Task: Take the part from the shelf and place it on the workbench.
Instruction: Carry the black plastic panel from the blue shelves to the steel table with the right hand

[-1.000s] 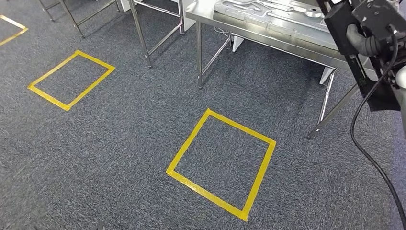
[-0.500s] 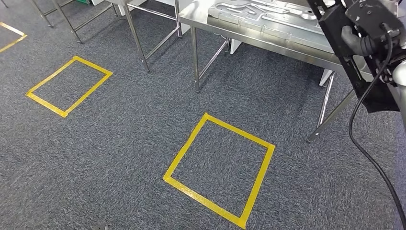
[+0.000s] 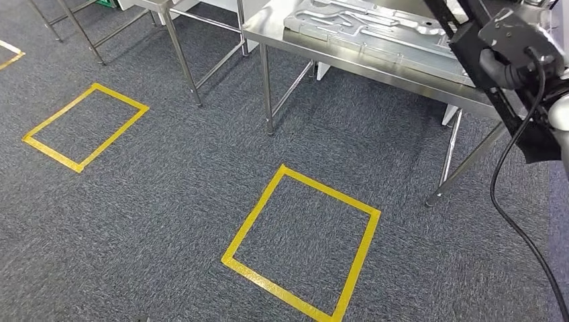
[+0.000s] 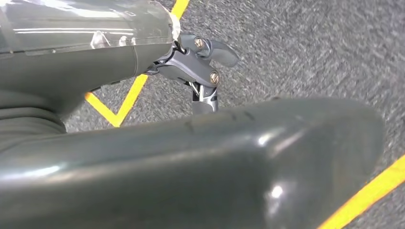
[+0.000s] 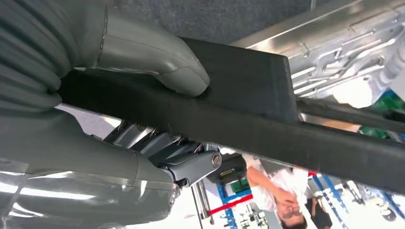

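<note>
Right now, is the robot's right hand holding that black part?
Yes: the right hand grips the black part, thumb pressed on one face, fingers under the other.

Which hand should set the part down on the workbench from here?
Right. The right hand already grips the black part, thumb on one face and fingers under the other, and in the head view the part is raised beside the steel workbench. The left hand hangs over the carpet, holding nothing.
</note>
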Controlling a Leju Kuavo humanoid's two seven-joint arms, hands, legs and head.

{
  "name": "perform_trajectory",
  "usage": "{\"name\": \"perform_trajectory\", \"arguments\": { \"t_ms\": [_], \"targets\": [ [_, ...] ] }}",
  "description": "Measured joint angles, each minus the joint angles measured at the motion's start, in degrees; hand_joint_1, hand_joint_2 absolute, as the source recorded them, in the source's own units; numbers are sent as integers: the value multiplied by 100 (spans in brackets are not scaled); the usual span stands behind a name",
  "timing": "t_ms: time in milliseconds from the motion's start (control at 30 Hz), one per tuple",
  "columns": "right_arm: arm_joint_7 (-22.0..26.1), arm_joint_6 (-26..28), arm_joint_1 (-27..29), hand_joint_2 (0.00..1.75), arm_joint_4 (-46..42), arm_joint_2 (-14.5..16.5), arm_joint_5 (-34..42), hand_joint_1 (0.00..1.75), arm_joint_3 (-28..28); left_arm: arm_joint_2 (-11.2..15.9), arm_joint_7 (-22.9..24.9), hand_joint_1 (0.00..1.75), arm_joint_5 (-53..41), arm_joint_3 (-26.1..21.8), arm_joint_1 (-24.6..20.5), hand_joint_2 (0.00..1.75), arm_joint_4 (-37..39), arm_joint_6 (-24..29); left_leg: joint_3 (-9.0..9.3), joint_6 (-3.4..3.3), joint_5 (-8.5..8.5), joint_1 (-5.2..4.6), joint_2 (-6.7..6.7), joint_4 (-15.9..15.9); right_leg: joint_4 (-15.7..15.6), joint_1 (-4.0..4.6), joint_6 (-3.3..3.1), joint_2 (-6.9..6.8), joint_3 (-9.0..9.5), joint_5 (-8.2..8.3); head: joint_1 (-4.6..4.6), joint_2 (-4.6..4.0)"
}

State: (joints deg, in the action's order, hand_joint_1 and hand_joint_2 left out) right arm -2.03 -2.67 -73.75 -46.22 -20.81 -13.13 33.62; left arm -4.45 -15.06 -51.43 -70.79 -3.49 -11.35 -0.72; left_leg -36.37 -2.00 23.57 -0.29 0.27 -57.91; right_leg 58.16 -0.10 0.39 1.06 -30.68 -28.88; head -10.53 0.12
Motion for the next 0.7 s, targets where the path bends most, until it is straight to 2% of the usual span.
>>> {"name": "perform_trajectory", "arguments": {
  "t_ms": [67, 100, 167, 200, 233, 267, 333, 367, 400, 500, 567, 633, 700],
  "targets": [
    [-3, 16, 1, 175, -61, -40, -3, 175, 10, 1, -1, 0, -1, 2, -2, 0, 4, -5, 129, -28, 15, 26, -4, 116, 231, -17, 39, -24, -95, -86, -1, 1],
    [-7, 22, 7, 175, -87, -65, 4, 175, 10, 1, 0, 0, -2, 2, -4, 0, 7, -6, 186, -35, 28, 37, -10, 157, 497, -30, 59, -32, -251, -188, -1, 0],
    [-41, 19, 60, 175, -138, -122, 28, 175, 10, 1, 4, 0, -6, 3, -4, 0, 15, -12, 273, -39, 89, 48, -22, 178, 1156, -54, 110, -36, -696, -413, -2, 1],
    [-65, 12, 113, 175, -163, -152, 43, 175, 10, 0, 6, 0, -9, 4, 3, 0, 21, -16, 327, -29, 136, 57, -29, 178, 1376, -76, 144, -38, -889, -456, -1, 0],
    [-89, 4, 168, 175, -186, -178, 51, 175, 10, -1, 8, 0, -11, 4, 13, 0, 29, -21, 394, -15, 189, 67, -35, 176, 1405, -102, 184, -43, -995, -392, -1, 1],
    [-110, -4, 211, 175, -210, -201, 55, 175, 10, -1, 10, 0, -13, 4, 23, 0, 38, -25, 471, 5, 248, 77, -39, 172, 1238, -131, 225, -52, -1010, -206, -1, 1],
    [-129, -28, 244, 175, -256, -256, 65, 175, 10, -1, 11, 0, -13, 4, 36, 0, 54, -28, 624, 58, 376, 93, -40, 156, 540, -178, 296, -97, -854, 359, -2, 0],
    [-135, -49, 235, 175, -273, -285, 74, 175, 11, 1, 9, 0, -13, 4, 34, 0, 58, -29, 675, 95, 433, 96, -41, 148, 229, -174, 293, -126, -775, 526, 2, -1],
    [-140, -71, 222, 175, -286, -315, 83, 175, 12, 2, 8, 0, -13, 4, 29, 0, 60, -30, 707, 137, 481, 97, -39, 149, 42, -152, 254, -148, -723, 613, 3, -1],
    [-153, -124, 179, 175, -346, -383, 119, 175, 13, 5, 3, 0, -13, 4, 19, 0, 60, -37, 794, 246, 567, 95, -27, 147, -42, -107, 59, -132, -641, 548, 7, 0],
    [-146, -149, 122, 175, -399, -412, 173, 175, 13, 7, -2, 0, -14, 5, 11, 0, 60, -50, 714, 292, 581, 103, -23, -113, -54, -125, -33, -109, -529, 477, 7, 1],
    [-136, -187, 55, 175, -425, -415, 255, 175, 13, 7, -3, 0, -14, 7, 2, 0, 64, -67, 288, 318, 671, 116, -22, -825, -60, -118, -98, -96, -398, 377, 6, -1],
    [-142, -241, 35, 175, -420, -415, 335, 175, 25, 7, -2, 0, -13, 7, 20, 0, 68, -77, -239, 324, 922, 116, -22, -1482, -64, -98, -130, -77, -239, 240, 6, -1]
  ]
}}
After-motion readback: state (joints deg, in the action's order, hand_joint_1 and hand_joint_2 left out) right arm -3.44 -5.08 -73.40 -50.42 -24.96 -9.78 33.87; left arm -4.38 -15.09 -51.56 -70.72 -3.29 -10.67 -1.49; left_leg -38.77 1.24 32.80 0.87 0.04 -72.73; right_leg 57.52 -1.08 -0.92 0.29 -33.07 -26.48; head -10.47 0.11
